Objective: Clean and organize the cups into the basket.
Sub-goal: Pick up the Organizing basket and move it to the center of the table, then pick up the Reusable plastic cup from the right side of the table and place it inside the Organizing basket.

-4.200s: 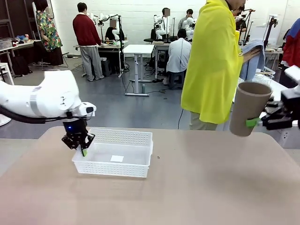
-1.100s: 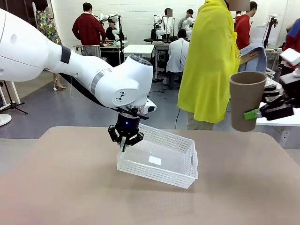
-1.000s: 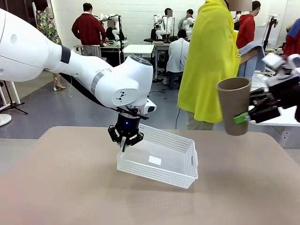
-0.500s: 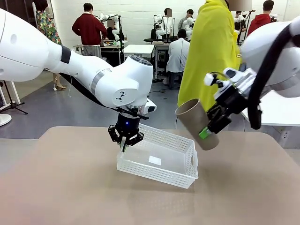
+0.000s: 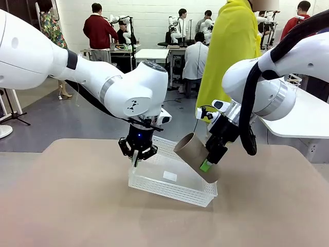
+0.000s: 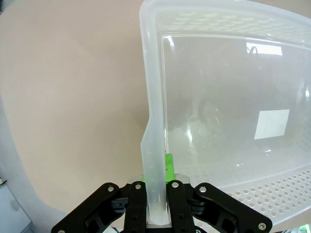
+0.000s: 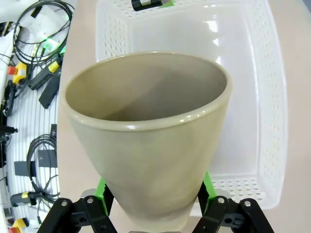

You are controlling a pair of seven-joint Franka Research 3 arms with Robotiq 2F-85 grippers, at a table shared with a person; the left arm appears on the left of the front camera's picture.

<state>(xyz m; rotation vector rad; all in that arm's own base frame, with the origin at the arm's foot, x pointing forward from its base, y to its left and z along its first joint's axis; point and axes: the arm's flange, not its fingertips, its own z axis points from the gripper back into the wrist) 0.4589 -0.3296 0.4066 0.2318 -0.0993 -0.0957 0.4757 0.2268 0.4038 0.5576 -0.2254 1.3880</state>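
A kraft-brown cup (image 5: 194, 155) is gripped around its body by my right gripper (image 5: 206, 164). It is tipped over, mouth to the upper left, just above the right end of the white lattice basket (image 5: 175, 189). In the right wrist view the cup (image 7: 146, 141) sits between the green pads of the gripper (image 7: 154, 191), with the basket (image 7: 272, 97) beneath it. My left gripper (image 5: 136, 157) is shut on the basket's left rim and holds that end raised, so the basket tilts. The left wrist view shows this rim (image 6: 154, 121) pinched in my left gripper (image 6: 156, 206).
A person in a yellow cape (image 5: 231, 56) stands at the far side of the table. A white side table (image 5: 303, 121) is at the right. Cables and plugs (image 7: 29, 73) lie off the table edge. The tan tabletop (image 5: 77, 206) is open in front.
My right arm has swung in from the right, lowering the brown cup and tipping it over the basket. Four seconds ago the basket lay flat at the left; now it is tilted at centre.
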